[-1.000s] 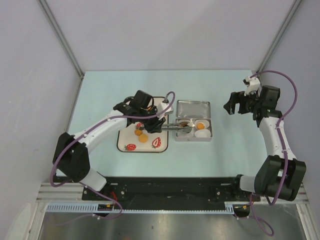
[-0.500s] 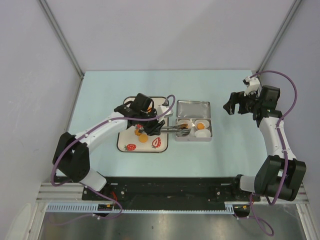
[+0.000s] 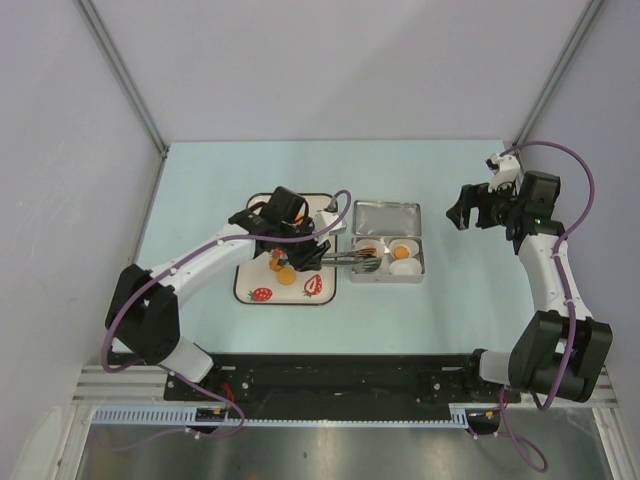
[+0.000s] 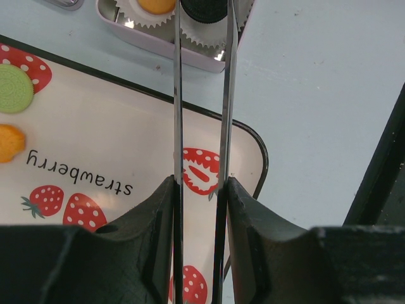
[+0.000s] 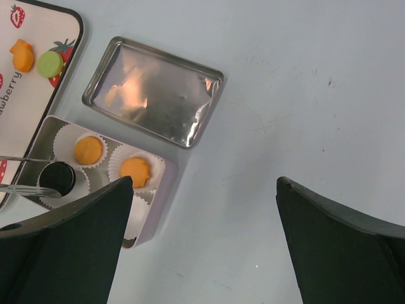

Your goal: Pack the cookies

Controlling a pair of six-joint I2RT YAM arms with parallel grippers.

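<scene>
My left gripper [image 4: 199, 183] [image 3: 312, 250] is shut on a pair of metal tongs [image 4: 178, 95] that reach into the open tin [image 5: 158, 196] [image 3: 423, 262]. The tong tips stand on either side of a black cookie [image 4: 202, 7] [image 5: 57, 178] resting in a paper cup. Two orange cookies [image 5: 88, 150] [image 5: 135, 171] lie in other cups of the tin. Another orange cookie [image 4: 7, 142] [image 5: 23, 55] lies on the strawberry tray [image 4: 126, 133] [image 3: 250, 285]. My right gripper [image 5: 205, 183] [image 3: 470, 210] hangs open over the bare table, right of the tin.
The tin's lid [image 5: 155, 92] [image 3: 386, 215] lies upside down just behind the tin. A green disc [image 4: 14, 88] [image 5: 49, 64] sits on the tray beside the orange cookie. White walls and posts stand around the pale blue table.
My left arm shifted slightly toward the near edge with the tongs over the tin, then held still. The right arm has not moved.
</scene>
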